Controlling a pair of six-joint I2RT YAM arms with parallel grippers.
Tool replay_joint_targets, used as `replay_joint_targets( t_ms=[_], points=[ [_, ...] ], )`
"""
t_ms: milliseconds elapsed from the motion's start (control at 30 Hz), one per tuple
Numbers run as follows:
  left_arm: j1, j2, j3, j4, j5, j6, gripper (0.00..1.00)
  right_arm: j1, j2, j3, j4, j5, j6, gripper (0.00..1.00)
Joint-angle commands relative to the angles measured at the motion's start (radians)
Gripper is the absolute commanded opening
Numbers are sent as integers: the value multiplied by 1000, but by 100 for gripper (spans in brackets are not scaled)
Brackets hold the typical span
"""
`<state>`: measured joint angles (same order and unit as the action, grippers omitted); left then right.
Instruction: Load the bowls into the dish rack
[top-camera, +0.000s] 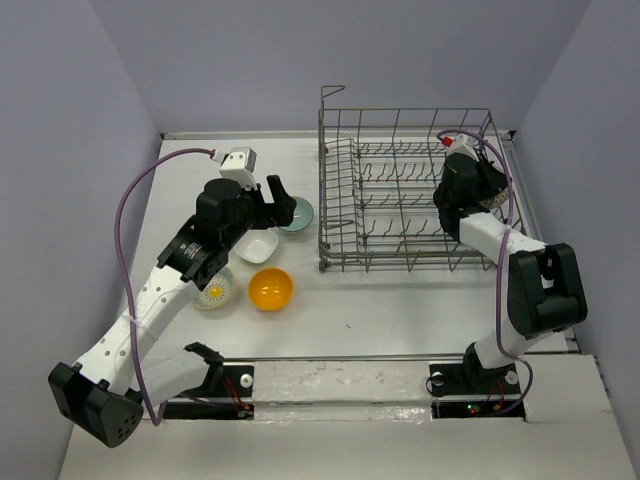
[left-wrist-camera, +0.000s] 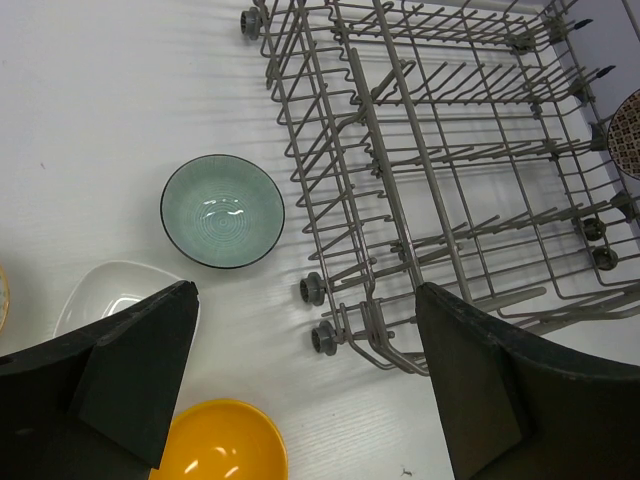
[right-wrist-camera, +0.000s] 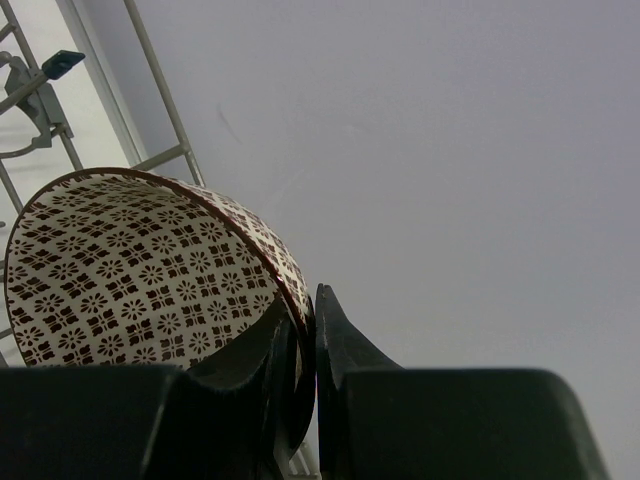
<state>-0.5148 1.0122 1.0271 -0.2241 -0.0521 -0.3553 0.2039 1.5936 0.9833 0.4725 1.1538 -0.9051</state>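
The grey wire dish rack (top-camera: 405, 195) stands at the back right. My right gripper (top-camera: 478, 190) is inside its right end, shut on the rim of a brown-patterned bowl (right-wrist-camera: 140, 270), held tilted on edge by the rack wires; that bowl also shows in the left wrist view (left-wrist-camera: 628, 130). My left gripper (top-camera: 283, 205) is open and empty, hovering beside the pale teal bowl (top-camera: 298, 214) just left of the rack. In the left wrist view the teal bowl (left-wrist-camera: 222, 211), white squarish bowl (left-wrist-camera: 110, 295) and orange-yellow bowl (left-wrist-camera: 222, 445) lie below my open gripper (left-wrist-camera: 305, 292).
A white bowl with a yellow flower (top-camera: 213, 290) sits partly under my left arm, beside the orange-yellow bowl (top-camera: 271, 289) and white squarish bowl (top-camera: 257, 247). The rack's wheels and low left wall (left-wrist-camera: 320, 300) are close to my left gripper. Grey walls enclose the table.
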Motion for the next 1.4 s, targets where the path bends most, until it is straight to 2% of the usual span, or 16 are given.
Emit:
replay_joint_targets(
  t_ms=[0,1167,1367],
  points=[
    [6,-6,-4,46,14,-5,98,-4,-12,6,103,6,11,1],
    [-21,-4,-1,43,23,1,99,-4,-9,-31,43,38,-12,1],
    [-25,0,1,43,26,-1,99,-4,-4,-26,-3,38,28,1]
  ],
)
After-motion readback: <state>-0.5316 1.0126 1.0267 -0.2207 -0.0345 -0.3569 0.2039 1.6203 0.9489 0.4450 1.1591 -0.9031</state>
